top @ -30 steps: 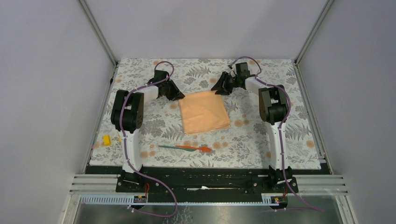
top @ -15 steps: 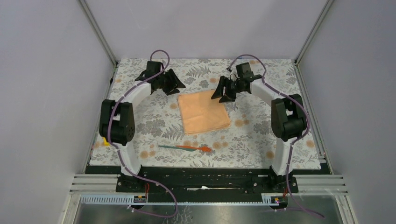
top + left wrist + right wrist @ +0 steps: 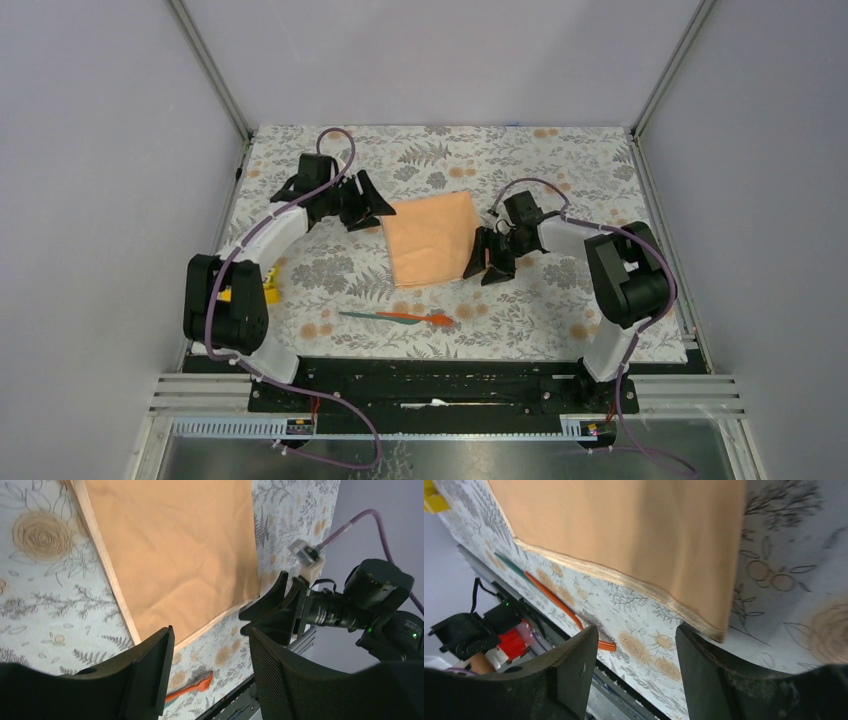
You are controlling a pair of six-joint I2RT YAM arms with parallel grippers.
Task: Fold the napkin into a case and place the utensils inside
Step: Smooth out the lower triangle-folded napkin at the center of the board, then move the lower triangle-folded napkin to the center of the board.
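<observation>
The peach-orange napkin (image 3: 432,240) lies folded flat on the floral tablecloth, its layered edges showing in the wrist views (image 3: 175,555) (image 3: 624,535). My left gripper (image 3: 383,208) is open at the napkin's far left corner, with nothing between its fingers (image 3: 210,672). Open too, my right gripper (image 3: 480,270) hangs just off the near right corner (image 3: 636,665), one finger (image 3: 709,670) close under that corner. The utensils lie overlapping near the front edge: a teal one (image 3: 358,315) (image 3: 511,564) and an orange fork (image 3: 425,319) (image 3: 192,686) (image 3: 556,600). No case shape shows.
A small yellow block (image 3: 268,290) (image 3: 434,500) sits at the left, partly behind my left arm. The grey floral tablecloth (image 3: 560,160) covers the table. A black rail (image 3: 440,375) runs along the near edge, and enclosure walls stand on three sides.
Both grippers have opened wider. My right gripper moved from the napkin's far right corner to its near right corner. The left arm's elbow swung outward, its gripper staying by the far left corner.
</observation>
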